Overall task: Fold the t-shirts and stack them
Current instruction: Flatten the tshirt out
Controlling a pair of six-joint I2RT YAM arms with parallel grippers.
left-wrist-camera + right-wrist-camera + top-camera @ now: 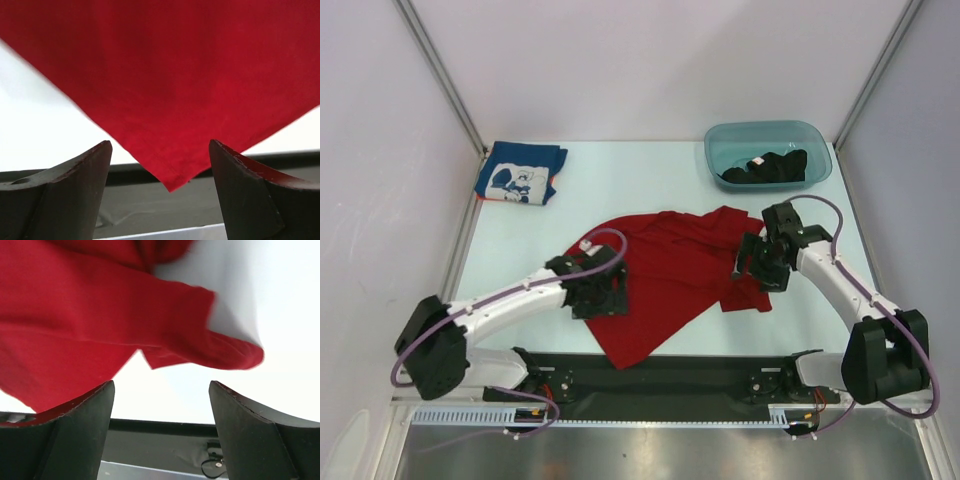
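The red t-shirt (670, 275) lies spread and rumpled in the middle of the table. One corner of it points toward the near edge (172, 186). My left gripper (603, 298) is open over the shirt's left part, jaws either side of that corner in the left wrist view (160, 165). My right gripper (756, 272) is open over the shirt's right side, near a sleeve (220, 347); the right wrist view (160, 405) shows nothing between its jaws. The folded blue t-shirt with white print (520, 173) lies at the back left. The black t-shirt (768, 166) is bunched in the teal tub.
The teal plastic tub (720, 140) stands at the back right. A black rail (670, 375) with the arm bases runs along the near edge. Metal frame posts and white walls close in the left, right and back sides.
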